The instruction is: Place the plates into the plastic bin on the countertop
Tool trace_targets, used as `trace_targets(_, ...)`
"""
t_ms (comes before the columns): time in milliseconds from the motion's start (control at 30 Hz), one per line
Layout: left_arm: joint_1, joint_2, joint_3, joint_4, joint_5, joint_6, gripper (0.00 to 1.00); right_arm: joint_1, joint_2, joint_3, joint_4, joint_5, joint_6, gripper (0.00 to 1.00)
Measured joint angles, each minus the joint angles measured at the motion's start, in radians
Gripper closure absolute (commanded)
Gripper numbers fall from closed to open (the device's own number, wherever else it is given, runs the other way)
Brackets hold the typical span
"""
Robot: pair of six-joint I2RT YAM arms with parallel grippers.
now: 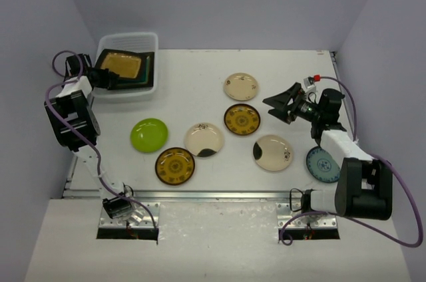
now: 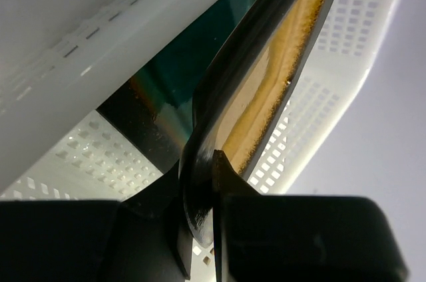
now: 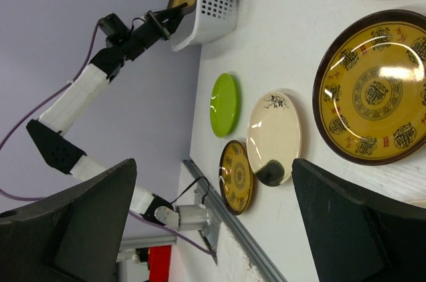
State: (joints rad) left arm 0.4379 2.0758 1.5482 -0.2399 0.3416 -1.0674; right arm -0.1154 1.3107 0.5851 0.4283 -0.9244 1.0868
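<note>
At 10 o'clock on the countertop we have the left gripper pinched tight on the near rim of the mustard square plate — an edge grip, since a flat dish gives the fingers nothing else to bite. That plate sits tilted inside the plastic bin, lying over the teal square plate, so we judge it about ready for release. Our right gripper hangs spread wide and empty, just at 3 o'clock of a brown-yellow plate — likely its next pick. Seven round ones lie out on the countertop, lime-green plate at 8 o'clock, blue-patterned plate at 4 o'clock.
</note>
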Motion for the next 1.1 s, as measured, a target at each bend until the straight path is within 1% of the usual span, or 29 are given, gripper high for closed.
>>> trace_targets(67, -0.015, 0.014, 0.005, -0.008, -0.008, -0.012, 0.93, 0.000, 0.013, -0.011, 0.016, -0.004, 0.011, 0.01)
trace_targets(167, -0.040, 0.026, 0.022, -0.022, -0.030, -0.025, 0.87, 0.000, 0.027, -0.023, 0.035, -0.005, 0.020, 0.01)
trace_targets(200, -0.048, 0.030, 0.028, -0.025, -0.038, -0.030, 0.76, 0.000, 0.031, -0.026, 0.041, -0.005, 0.023, 0.01)
trace_targets(233, -0.056, 0.035, 0.037, -0.029, -0.041, -0.038, 0.74, 0.000, 0.034, -0.029, 0.047, -0.006, 0.027, 0.01)
trace_targets(300, -0.070, 0.052, 0.069, -0.020, -0.034, -0.056, 0.49, 0.000, 0.038, -0.032, 0.061, -0.011, 0.034, 0.01)
trace_targets(333, -0.075, 0.060, 0.084, -0.014, -0.033, -0.060, 0.43, 0.000, 0.040, -0.034, 0.065, -0.014, 0.036, 0.01)
trace_targets(367, -0.080, 0.064, 0.094, -0.009, -0.032, -0.065, 0.33, 0.000, 0.044, -0.034, 0.068, -0.017, 0.037, 0.01)
trace_targets(400, -0.086, 0.066, 0.100, -0.004, -0.030, -0.072, 0.08, 0.000, 0.046, -0.035, 0.070, -0.020, 0.039, 0.01)
trace_targets(433, -0.090, 0.066, 0.102, -0.002, -0.032, -0.077, 0.00, 0.000, 0.048, -0.035, 0.071, -0.022, 0.039, 0.01)
trace_targets(667, -0.101, 0.066, 0.099, -0.013, -0.053, -0.079, 0.00, 0.000, 0.062, -0.035, 0.110, -0.028, 0.060, 0.01)
trace_targets(867, -0.101, 0.065, 0.099, -0.100, -0.095, -0.044, 0.00, 0.000, 0.066, -0.035, 0.118, -0.031, 0.067, 0.01)
trace_targets(967, -0.101, 0.050, 0.089, -0.118, -0.099, -0.034, 0.00, 0.005, 0.066, -0.035, 0.106, -0.030, 0.055, 0.01)
trace_targets(1033, -0.101, 0.026, 0.081, -0.120, -0.095, -0.027, 0.00, 0.017, 0.066, -0.022, 0.060, -0.025, 0.027, 0.01)
trace_targets(1100, -0.101, -0.024, 0.069, -0.126, -0.085, -0.013, 0.00, 0.056, 0.069, 0.030, -0.054, 0.008, -0.054, 0.01)
